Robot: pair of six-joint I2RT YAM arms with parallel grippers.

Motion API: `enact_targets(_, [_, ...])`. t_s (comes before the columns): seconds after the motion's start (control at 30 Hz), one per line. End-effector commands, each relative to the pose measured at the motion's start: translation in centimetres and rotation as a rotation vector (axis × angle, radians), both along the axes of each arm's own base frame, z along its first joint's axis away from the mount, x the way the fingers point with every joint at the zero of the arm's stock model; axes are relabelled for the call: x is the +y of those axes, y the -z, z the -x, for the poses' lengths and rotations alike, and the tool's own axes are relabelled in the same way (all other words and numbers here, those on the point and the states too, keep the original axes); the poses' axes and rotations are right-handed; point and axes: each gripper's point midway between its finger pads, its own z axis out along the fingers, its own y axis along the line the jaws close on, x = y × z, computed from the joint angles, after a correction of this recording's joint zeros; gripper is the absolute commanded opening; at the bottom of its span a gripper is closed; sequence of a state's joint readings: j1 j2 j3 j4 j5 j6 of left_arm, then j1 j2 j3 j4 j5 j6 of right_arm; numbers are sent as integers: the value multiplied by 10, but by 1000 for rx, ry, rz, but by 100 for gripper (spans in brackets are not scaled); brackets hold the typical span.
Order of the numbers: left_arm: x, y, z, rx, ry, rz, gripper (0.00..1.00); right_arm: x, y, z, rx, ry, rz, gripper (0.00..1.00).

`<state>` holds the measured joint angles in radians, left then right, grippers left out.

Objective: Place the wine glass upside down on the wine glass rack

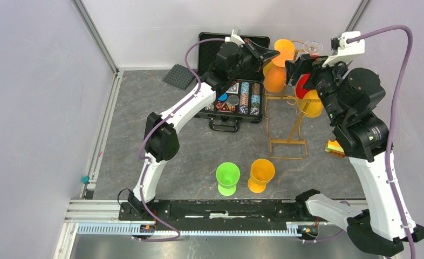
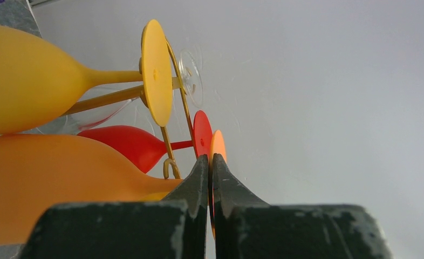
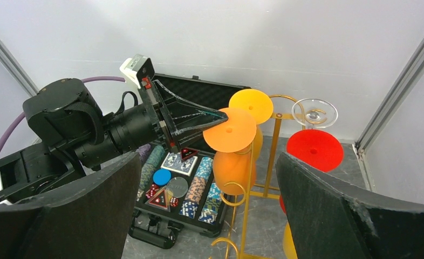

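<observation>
Grey stone-patterned table [image 1: 199, 162], white walls on three sides.

We count two arms. The left gripper [image 2: 210, 162] has its jaws clamped on the rim of the round foot of the orange wine glass [image 3: 228, 135]. The right gripper [image 3: 209, 156] stands with its jaws spread wide and nothing between them, just beside the rack on its right.

We count one wine glass rack [image 3: 275, 156], gold wire, upright on the table to the right of the case. The orange wine glass hangs upside down at the near end of the rack's top rails, foot up and bowl down. We cannot tell whether the foot bears on the rails.

At the rack's top we count three further feet:
- one yellow glass [image 3: 251, 105]
- one clear glass [image 3: 314, 112]
- one red glass [image 3: 314, 150]

Standing upright on the table near the arm bases, well apart from the rack, we count two:
- one green glass [image 1: 227, 177]
- one amber glass [image 1: 261, 172]

One open black case [image 3: 199, 89] holds poker chips [image 3: 199, 186].
</observation>
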<state>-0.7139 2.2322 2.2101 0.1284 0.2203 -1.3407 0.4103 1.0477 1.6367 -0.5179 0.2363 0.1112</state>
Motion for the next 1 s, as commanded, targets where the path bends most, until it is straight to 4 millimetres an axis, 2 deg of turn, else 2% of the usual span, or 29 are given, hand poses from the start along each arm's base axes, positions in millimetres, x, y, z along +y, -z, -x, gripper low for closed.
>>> enact_targets(0.0, [-3,-22,7,-63,30,38,3,0,-3,3,-14,-9,-19,99])
enact_targets(0.27, [-16,-8,20,-51,73,8,5,4,0,2,-10,-25,-20,99])
enact_targets(0.37, [-16,-1,22,-36,77,-7,10,4,2,2,-6,-26,-19,99])
enact_targets(0.57, [-10,7,25,-27,58,-64,45,4,6,1,1,-24,-18,99])
enact_targets(0.77, [2,-7,31,-96,28,-135,83,1,7,1,-2,-11,-18,99])
enact_targets(0.9, [12,-17,38,-161,12,-208,91,1,10,1,-1,-5,-16,99])
enact_targets(0.97, [17,-22,41,-196,-3,-253,100,1,11,0,2,-6,-16,99])
